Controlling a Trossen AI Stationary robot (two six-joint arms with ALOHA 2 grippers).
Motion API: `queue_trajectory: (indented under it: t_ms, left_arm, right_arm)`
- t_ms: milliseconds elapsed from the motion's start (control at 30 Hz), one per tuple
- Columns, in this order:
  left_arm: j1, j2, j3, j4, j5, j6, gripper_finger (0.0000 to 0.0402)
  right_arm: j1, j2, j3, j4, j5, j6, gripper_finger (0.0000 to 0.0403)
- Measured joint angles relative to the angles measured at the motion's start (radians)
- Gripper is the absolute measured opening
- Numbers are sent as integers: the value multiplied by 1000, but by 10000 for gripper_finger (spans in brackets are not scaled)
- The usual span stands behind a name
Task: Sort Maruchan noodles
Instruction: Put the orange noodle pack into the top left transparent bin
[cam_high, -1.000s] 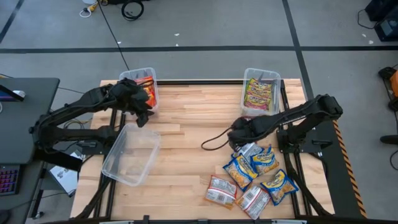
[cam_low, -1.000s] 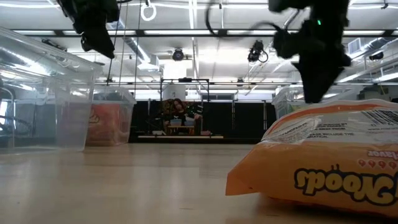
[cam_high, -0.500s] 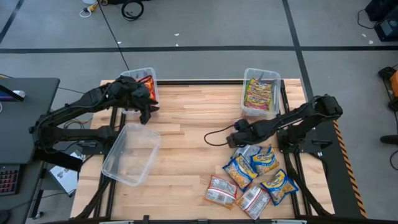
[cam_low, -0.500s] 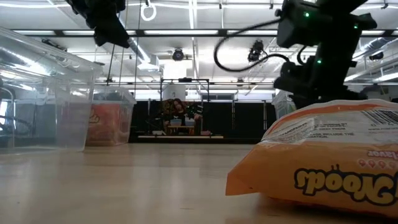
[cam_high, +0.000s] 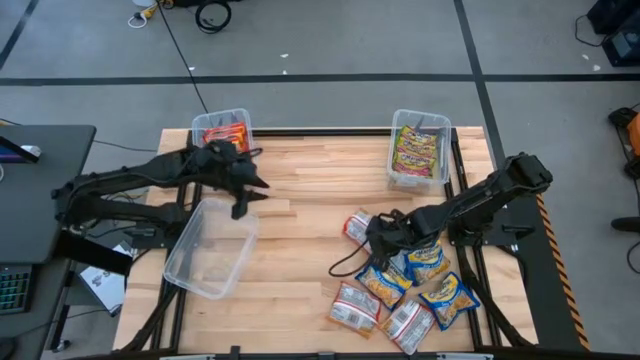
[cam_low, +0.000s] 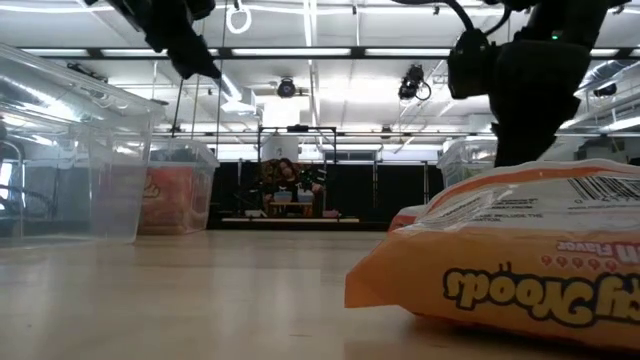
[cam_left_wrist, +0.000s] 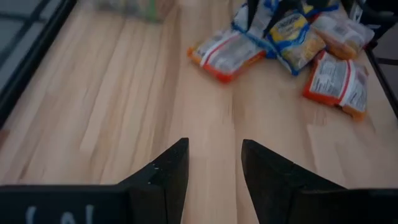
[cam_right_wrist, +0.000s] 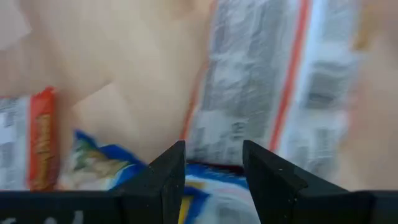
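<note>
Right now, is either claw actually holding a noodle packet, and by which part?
No. The left claw hangs open over bare table; the right claw is open just above the packet pile, gripping nothing.

bare wooden table (cam_high: 310, 200) centre, clear bin (cam_high: 210, 248) blocking left, noodle packets (cam_high: 405, 285) crowding right

Light is bright and even on the worktop (cam_high: 310, 190) from above, with soft shadows; ceiling strip lights glare in the low view, where the nearest orange packet (cam_low: 500, 265) looms soft-focused; the right wrist view is heavily blurred; the left wrist view blurs slightly.
</note>
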Motion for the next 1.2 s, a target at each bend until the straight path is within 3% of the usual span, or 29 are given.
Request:
queue_trajectory:
  t_ms: [133,267,400,533,700,800,1000,1200]
  left_arm:
    - [-90,98,0,136,-29,-1,153]
    - [-157,208,0,260,-67,3,154]
    - [-202,286,0,354,-76,23,171]
    - [-241,326,0,374,-77,24,202]
    - [-290,372,0,408,-78,47,238]
    - [-318,418,0,447,-132,84,246]
    - [-333,521,12,463,-248,104,247]
    - [-330,642,122,418,-311,235,247]
  right_arm:
    - [-7,0,9,-65,71,-15,164]
    - [-49,0,-42,-41,62,-88,164]
    - [-112,0,-105,145,19,-185,164]
    - [-191,21,-148,338,43,-271,164]
    - [-311,159,-131,578,22,-404,161]
    - [-352,226,-75,642,6,-414,161]
    - [-353,179,59,528,8,-467,161]
    - [-269,-1,176,282,169,-490,161]
